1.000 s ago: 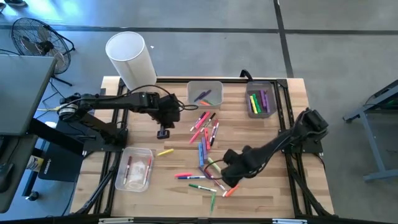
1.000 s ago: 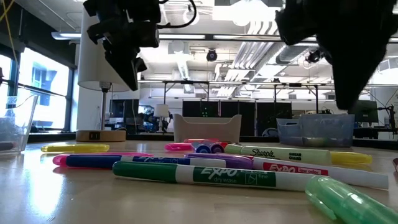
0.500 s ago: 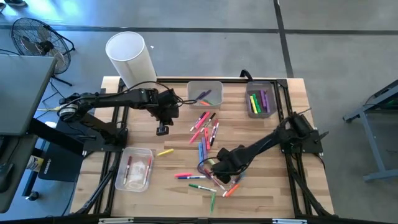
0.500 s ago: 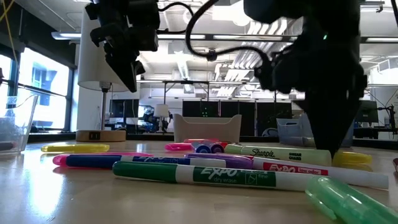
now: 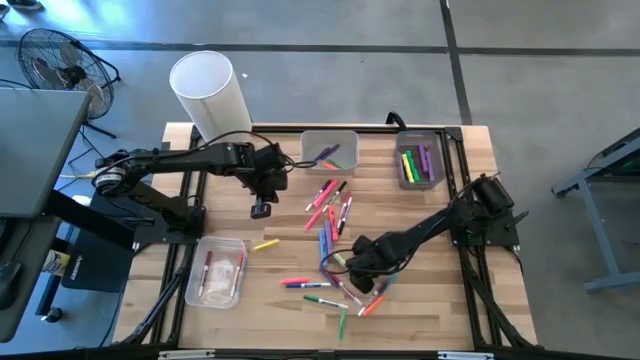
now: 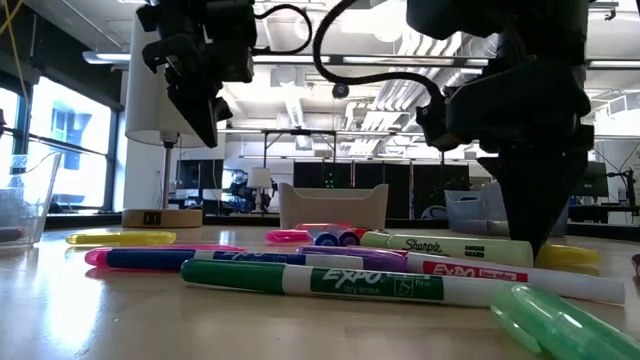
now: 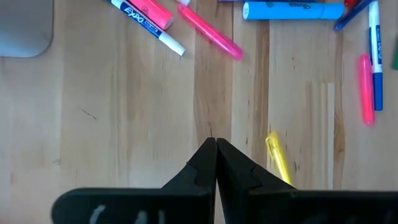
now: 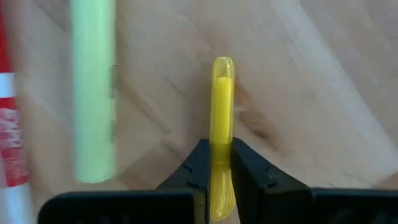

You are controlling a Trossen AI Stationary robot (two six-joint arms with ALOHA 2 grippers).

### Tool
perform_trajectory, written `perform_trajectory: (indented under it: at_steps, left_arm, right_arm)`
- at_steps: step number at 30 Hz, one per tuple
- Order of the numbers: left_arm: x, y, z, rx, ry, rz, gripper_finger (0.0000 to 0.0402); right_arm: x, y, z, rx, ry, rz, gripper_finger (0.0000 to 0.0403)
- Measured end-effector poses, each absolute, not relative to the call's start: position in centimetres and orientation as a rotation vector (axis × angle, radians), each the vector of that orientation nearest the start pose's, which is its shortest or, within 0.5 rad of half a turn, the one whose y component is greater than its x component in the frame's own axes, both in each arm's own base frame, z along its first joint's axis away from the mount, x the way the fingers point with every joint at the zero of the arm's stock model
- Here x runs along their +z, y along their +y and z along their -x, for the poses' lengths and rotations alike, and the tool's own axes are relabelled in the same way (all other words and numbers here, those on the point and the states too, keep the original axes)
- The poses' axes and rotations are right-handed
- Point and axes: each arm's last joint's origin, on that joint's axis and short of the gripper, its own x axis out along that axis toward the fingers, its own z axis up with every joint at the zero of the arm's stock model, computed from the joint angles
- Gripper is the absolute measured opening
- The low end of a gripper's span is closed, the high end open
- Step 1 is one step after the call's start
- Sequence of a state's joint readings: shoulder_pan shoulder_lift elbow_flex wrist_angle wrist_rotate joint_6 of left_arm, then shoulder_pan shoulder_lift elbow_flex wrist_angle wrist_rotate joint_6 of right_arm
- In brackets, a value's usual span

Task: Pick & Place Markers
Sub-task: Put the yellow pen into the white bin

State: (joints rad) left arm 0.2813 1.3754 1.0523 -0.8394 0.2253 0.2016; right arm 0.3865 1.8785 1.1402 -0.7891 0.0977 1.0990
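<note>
The right gripper [image 8: 214, 158] has its fingers clamped on a yellow marker [image 8: 221, 106], whose long axis runs toward twelve o'clock from them, low over the surface [image 8: 298, 74]. The left gripper [image 7: 215, 149], fingers together and empty, hovers well apart.

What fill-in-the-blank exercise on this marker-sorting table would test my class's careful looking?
1. The right gripper is shut on a ____ marker.
2. The left gripper hovers with its fingers ____.
3. The bin at the table's far right corner holds green, yellow and ____ markers.

Missing words: yellow; shut; purple
</note>
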Motion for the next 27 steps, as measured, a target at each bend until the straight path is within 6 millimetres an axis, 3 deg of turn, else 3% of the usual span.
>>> perform_trajectory:
  at_steps: [2, 8, 12, 16, 21, 27]
  left_arm:
    - [25.4, 6.6, -25.1, -0.062, 1.106, 0.107, 0.0000]
    - [25.8, 6.8, -25.8, -0.041, 1.033, 0.111, 0.0000]
    - [26.0, 6.9, -26.1, -0.018, 0.993, 0.132, 0.0000]
    - [26.1, 7.0, -26.3, 0.009, 0.968, 0.141, 0.0000]
    - [26.2, 7.1, -26.5, 0.068, 0.949, 0.199, 0.0000]
    - [26.2, 7.2, -26.5, 0.157, 0.947, 0.259, 0.0000]
  right_arm:
    - [15.3, 11.4, -29.3, -0.626, 1.374, -0.469, 0.0029]
    - [22.5, 8.3, -26.5, -0.720, 1.155, -0.432, 0.0029]
    - [27.6, 4.7, -25.1, -0.714, 0.908, -0.418, 0.0029]
    - [30.7, -0.2, -24.4, -0.674, 0.771, -0.370, 0.0028]
    - [32.4, -6.7, -26.1, -0.577, 0.620, -0.287, 0.0028]
    - [31.4, -13.3, -30.9, -0.526, 0.703, -0.181, 0.0028]
